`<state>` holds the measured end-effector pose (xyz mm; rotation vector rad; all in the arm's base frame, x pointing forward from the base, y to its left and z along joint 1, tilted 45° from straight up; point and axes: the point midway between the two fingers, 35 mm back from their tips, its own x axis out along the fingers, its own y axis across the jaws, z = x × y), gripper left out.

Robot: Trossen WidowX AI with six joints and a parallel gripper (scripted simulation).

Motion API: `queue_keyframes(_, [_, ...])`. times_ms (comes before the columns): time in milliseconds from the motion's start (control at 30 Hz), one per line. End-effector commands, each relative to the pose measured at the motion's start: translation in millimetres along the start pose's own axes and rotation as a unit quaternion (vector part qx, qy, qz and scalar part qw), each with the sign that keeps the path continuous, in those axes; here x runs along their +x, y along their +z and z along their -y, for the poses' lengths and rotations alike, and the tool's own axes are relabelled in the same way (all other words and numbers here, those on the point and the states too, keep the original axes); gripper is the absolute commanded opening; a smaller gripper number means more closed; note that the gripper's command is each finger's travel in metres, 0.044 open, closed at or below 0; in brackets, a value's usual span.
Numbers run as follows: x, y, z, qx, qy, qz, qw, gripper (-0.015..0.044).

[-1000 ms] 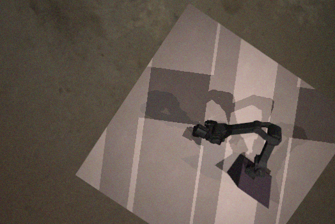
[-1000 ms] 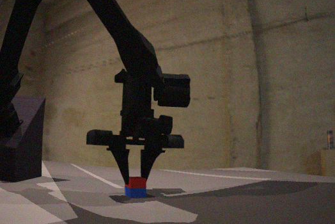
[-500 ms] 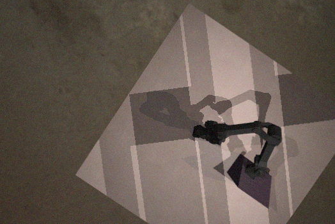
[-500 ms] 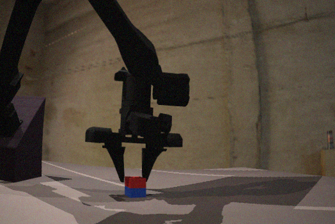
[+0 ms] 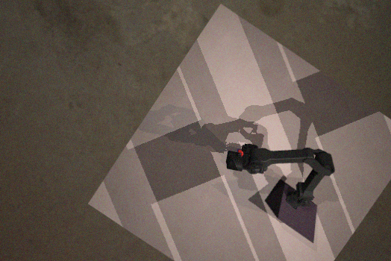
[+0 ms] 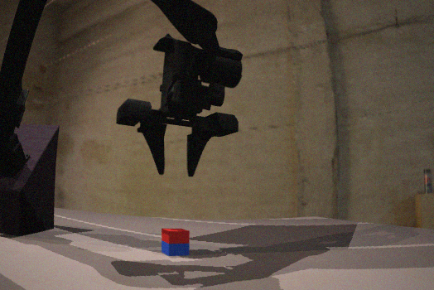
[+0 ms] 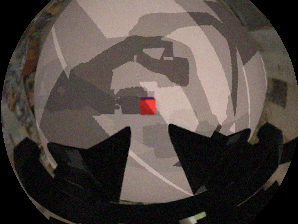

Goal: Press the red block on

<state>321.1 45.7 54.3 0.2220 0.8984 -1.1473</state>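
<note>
The red block [image 5: 241,153] [image 6: 175,235] [image 7: 148,107] sits squarely on top of the blue block [image 6: 176,249] [image 7: 147,98], edges lined up, with no gap visible between them in the exterior view. The blue block stands on the table [image 6: 232,280]; only a thin edge of it shows in the wrist view. My gripper [image 6: 176,175] [image 7: 149,128] is open and empty. It hangs well above the two blocks, pointing down, and touches neither. In the top view the arm partly hides the blocks.
The arm's dark wedge-shaped base [image 5: 298,218] [image 6: 37,179] stands on the table, at the left in the exterior view. Shadows of the arm and light stripes cross the table top. A small box [image 6: 425,210] with a cylinder on it shows at the far right.
</note>
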Motion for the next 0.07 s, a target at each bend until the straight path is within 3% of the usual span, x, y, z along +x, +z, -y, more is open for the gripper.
queue_keyframes(0, [-4.0,1.0,0.1,0.007,-0.001,-0.003,1.0,0.022])
queue_keyframes(33, [-4.0,1.0,0.1,0.007,-0.001,-0.003,1.0,0.022])
